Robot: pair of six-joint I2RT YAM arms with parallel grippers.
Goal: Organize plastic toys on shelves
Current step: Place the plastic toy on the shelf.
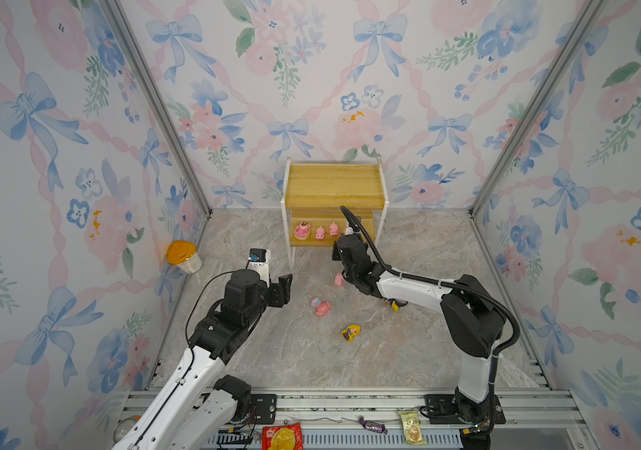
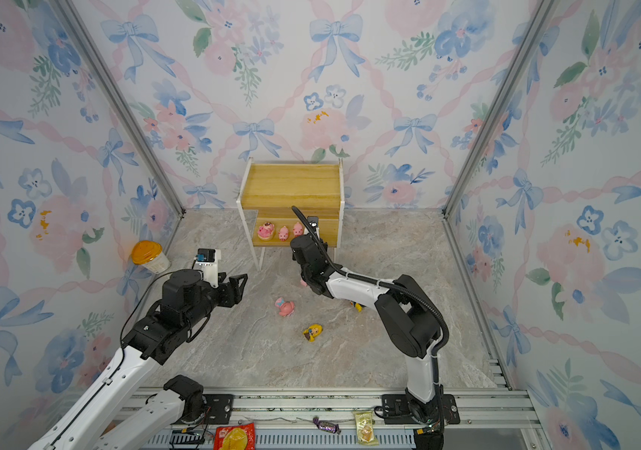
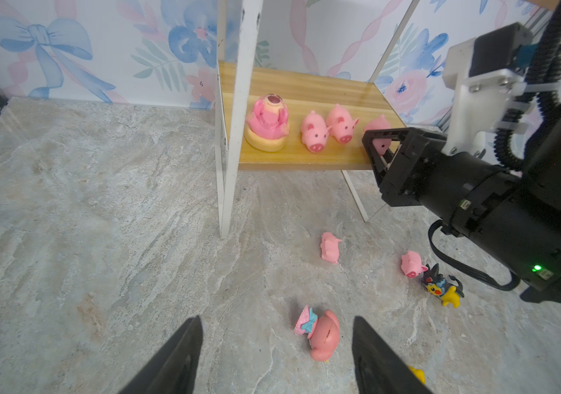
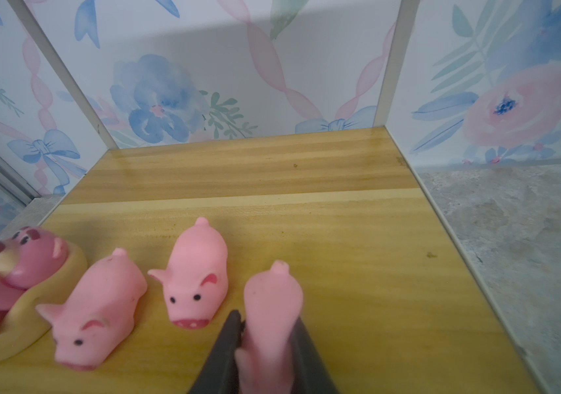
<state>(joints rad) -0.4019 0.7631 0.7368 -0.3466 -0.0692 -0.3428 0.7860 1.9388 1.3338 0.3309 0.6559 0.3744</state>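
Pink pig (image 4: pixel 274 300), right hand (image 4: pixel 268 319), tail toward wall (image 4: pixel 204 68)

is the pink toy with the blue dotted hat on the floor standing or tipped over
Tipped over: the pink blue-hatted toy lies on its side on the marble floor, hat pointing sideways.

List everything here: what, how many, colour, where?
shelf rack: 1, yellowish, back wall
bear on round base: 1, pink, lower shelf
shelved pigs: 2, pink, lower shelf
held pig: 1, pink, at lower shelf
floor pigs: 2, pink, before rack
blue-hatted figure: 1, pink, floor
doll: 1, yellow-haired, floor
creature figurine: 1, black-and-yellow, floor
orange-lidded cup: 1, whitish, left wall
snack packets: 2, red, yellow, front rail
wrapped candy: 1, purple, front rail
left pincer: 1, black, open, over floor
right pincer: 1, black, gripping held pig
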